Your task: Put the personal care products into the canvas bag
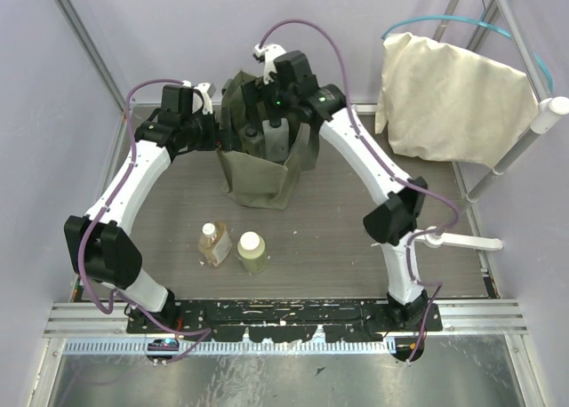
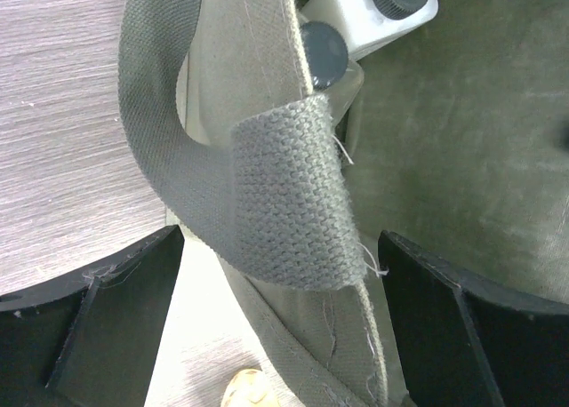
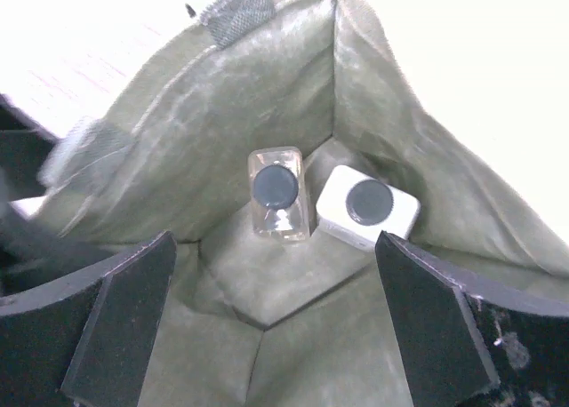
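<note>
Canvas bag [image 1: 258, 180]: olive-green, boxy, upright at far centre of table [image 1: 338, 238].
Inside: clear bottle [image 3: 278, 194], white bottle [image 3: 366, 207] (both dark-capped).
On table: amber bottle [image 1: 213, 244], yellow-green bottle [image 1: 252, 252], upright.
Left gripper [image 2: 280, 238]: spread, straddling bag wall.
Right gripper [image 3: 274, 243]: spread, empty, above bag's inside.

We see the canvas bag [image 3: 222, 123] in coarse matt weave — its strap [image 2: 267, 203] rougher still; the tabletop [image 2: 71, 114] is brushed grey woodgrain.
</note>
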Controlling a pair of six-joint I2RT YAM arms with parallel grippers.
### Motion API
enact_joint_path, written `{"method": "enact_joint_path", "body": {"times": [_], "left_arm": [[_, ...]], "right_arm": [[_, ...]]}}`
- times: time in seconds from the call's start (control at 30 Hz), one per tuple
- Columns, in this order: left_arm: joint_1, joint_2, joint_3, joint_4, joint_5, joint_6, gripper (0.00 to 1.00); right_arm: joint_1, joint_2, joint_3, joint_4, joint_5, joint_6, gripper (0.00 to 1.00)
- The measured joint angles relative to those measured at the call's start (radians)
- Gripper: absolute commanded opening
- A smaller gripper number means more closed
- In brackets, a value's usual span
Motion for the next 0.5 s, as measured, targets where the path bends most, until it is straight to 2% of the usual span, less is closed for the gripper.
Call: {"method": "enact_joint_path", "body": {"times": [0.2,0.37,0.5], "left_arm": [[0.000,0.000,0.002,-0.002,-0.001,0.006,0.98],[0.000,0.000,0.007,-0.012,-0.010,0.018,0.98],[0.000,0.000,0.011,-0.021,-0.016,0.027,0.98]], "right_arm": [[0.026,-0.234,-0.133,-0.014,0.034,-0.013,1.00],[0.197,-0.370,-0.298,-0.040,0.148,-0.055,1.00],[0.328,-0.468,-0.513,-0.041,0.153,-0.042,1.00]]}}
